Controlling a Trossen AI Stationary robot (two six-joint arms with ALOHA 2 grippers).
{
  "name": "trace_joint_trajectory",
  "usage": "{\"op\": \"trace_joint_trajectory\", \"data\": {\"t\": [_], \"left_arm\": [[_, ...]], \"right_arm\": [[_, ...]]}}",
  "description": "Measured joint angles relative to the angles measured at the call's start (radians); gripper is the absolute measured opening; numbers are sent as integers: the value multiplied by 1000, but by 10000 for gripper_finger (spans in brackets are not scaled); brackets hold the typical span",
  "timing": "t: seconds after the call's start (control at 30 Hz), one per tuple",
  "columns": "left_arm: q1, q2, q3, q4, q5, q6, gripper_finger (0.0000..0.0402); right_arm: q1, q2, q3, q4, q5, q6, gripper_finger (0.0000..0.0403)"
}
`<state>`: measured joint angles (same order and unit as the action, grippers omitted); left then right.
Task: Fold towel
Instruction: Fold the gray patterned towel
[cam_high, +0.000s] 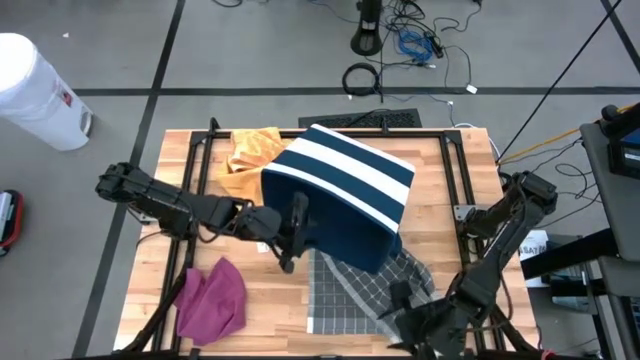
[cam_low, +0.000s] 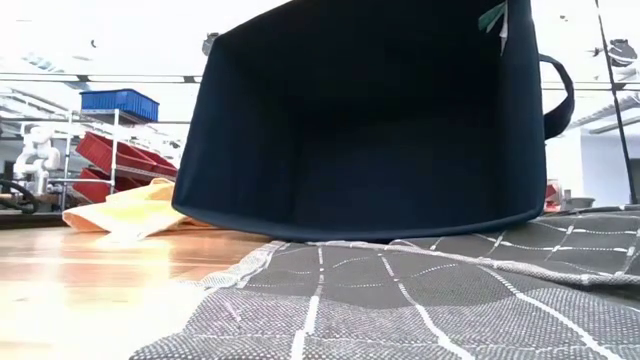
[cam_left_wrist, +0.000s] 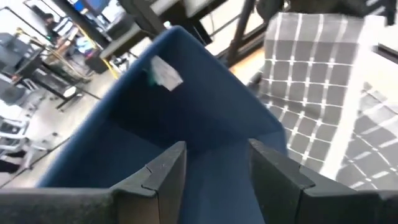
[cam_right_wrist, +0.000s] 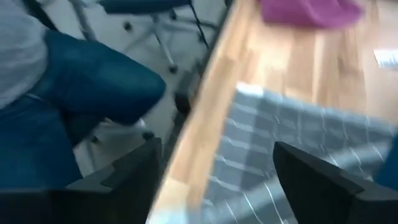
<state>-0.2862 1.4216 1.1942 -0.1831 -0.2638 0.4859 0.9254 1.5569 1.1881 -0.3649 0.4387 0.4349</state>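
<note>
A navy basket with white stripes (cam_high: 345, 190) lies tipped on its side mid-table, its opening (cam_low: 370, 120) facing the near edge. Its lower rim rests on a grey checked towel (cam_high: 350, 290), which lies rumpled and partly folded over on the table toward the near edge. My left gripper (cam_high: 293, 235) is at the left side of the basket's opening, part open. My right gripper (cam_high: 405, 312) hovers open over the towel's near edge (cam_right_wrist: 292, 143), with nothing between its fingers. My left gripper (cam_left_wrist: 217, 177) has nothing between its two fingers, at the rim on the left side of the opening. It comes roughly level from the table's left. The basket stays tipped, its lower rim (cam_low: 350, 235) on the towel.
A magenta cloth (cam_high: 210, 300) lies bunched at the near left and an orange cloth (cam_high: 250, 150) at the far left. A dark metal frame (cam_high: 190, 150) runs along the tabletop. A seated person's leg (cam_right_wrist: 81, 87) shows just beyond the table's near edge.
</note>
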Motion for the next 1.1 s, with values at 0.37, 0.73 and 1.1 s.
{"op": "trace_joint_trajectory", "data": {"t": [0.37,0.73,1.1], "left_arm": [[-39,0,-1,-279,-1,-92,174],[-78,11,-2,-505,-7,-167,174],[-76,110,-3,-544,-7,-186,174]], "right_arm": [[-120,-11,0,-170,71,-250,269],[-260,-5,0,-414,-27,-381,242],[-277,47,0,-748,39,-402,242]]}}
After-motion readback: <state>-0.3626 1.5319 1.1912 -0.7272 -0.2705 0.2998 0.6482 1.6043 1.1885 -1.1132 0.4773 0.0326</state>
